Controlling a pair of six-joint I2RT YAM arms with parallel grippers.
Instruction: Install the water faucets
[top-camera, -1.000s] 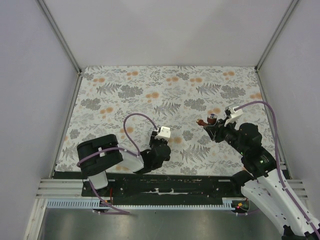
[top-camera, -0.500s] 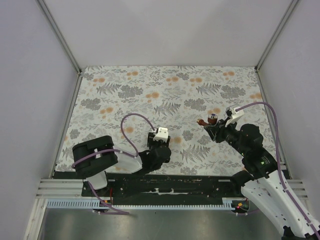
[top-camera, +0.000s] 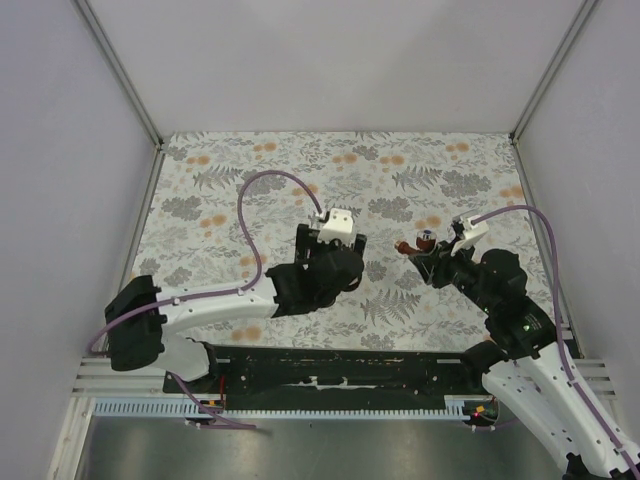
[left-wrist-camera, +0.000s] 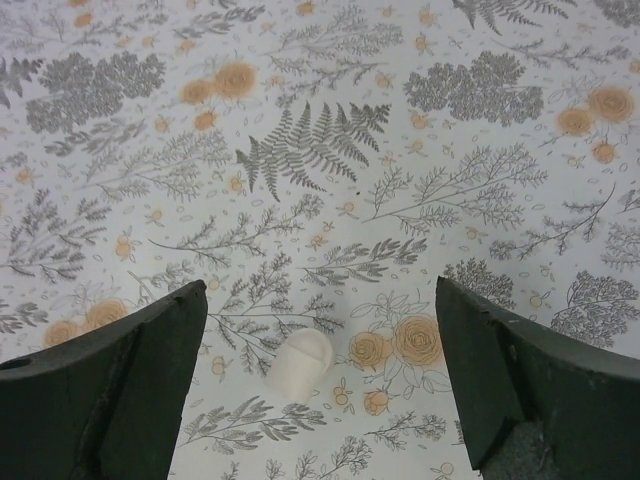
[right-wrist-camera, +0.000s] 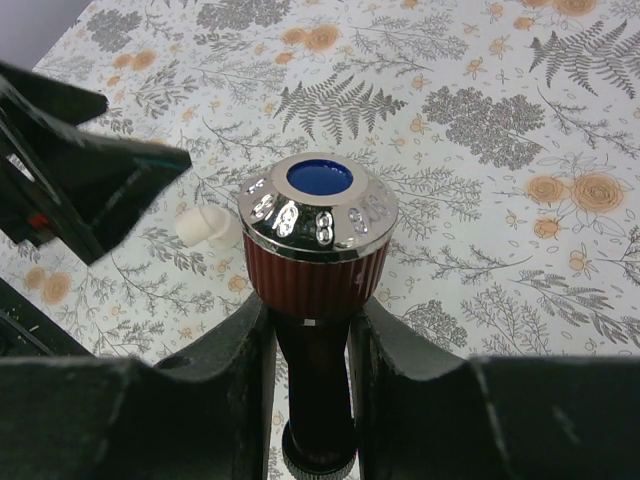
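Holds tap (right-wrist-camera: 318, 250) clamped in right gripper (right-wrist-camera: 312, 330), raised over table (top-camera: 200, 170) toward right edge. Hovers left gripper (left-wrist-camera: 320, 300), fingers spread wide, over white fitting (left-wrist-camera: 300, 365) lying mid-table. Pickup apparently done; remaining: grasp fitting, join tap to it.

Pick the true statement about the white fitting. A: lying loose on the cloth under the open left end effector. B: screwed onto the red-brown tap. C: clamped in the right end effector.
A: the white fitting lies free on the cloth under the open left end effector; the right end effector holds only the tap.
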